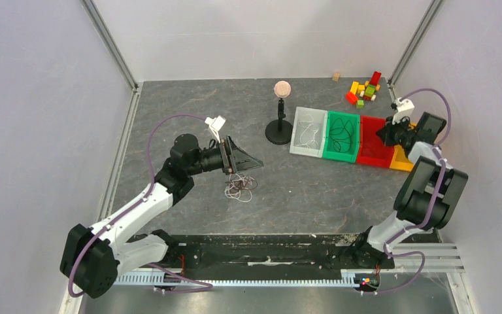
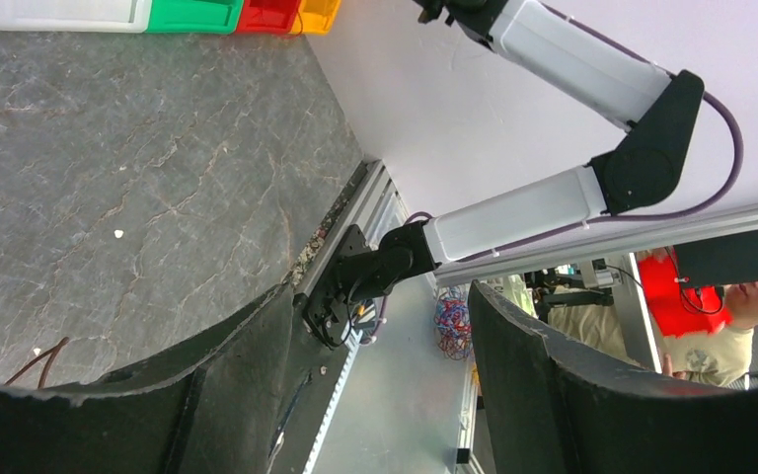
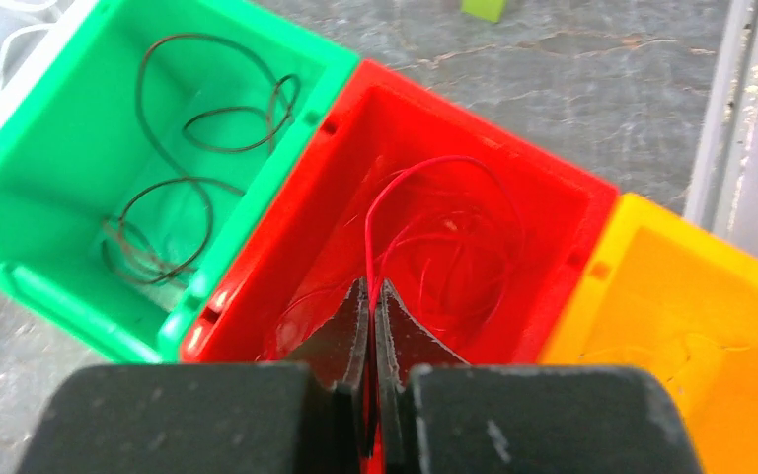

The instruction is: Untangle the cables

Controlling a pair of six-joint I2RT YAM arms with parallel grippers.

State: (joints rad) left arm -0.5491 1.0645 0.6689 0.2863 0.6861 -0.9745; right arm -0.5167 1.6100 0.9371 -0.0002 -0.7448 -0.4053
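Observation:
The cables [image 1: 240,188] lie as a small tangle of white, reddish and dark strands on the grey table. My left gripper [image 1: 251,159] hovers well above and behind the tangle, open and empty. In the left wrist view its jaws [image 2: 380,296] stand wide apart, and only one dark strand end [image 2: 35,363] shows at the lower left. My right gripper [image 1: 384,134] is over the red bin [image 1: 374,149]. In the right wrist view it [image 3: 370,288] is shut on a thin red wire [image 3: 368,222] that loops down into the red bin [image 3: 484,123].
Four bins stand in a row at the right: white [image 1: 307,131] with white wire, green [image 1: 342,135] with dark wire loops [image 3: 188,148], then red and yellow [image 1: 402,160]. A black stand with a round head [image 1: 280,124] is left of the bins. Coloured blocks [image 1: 365,88] lie at the back right.

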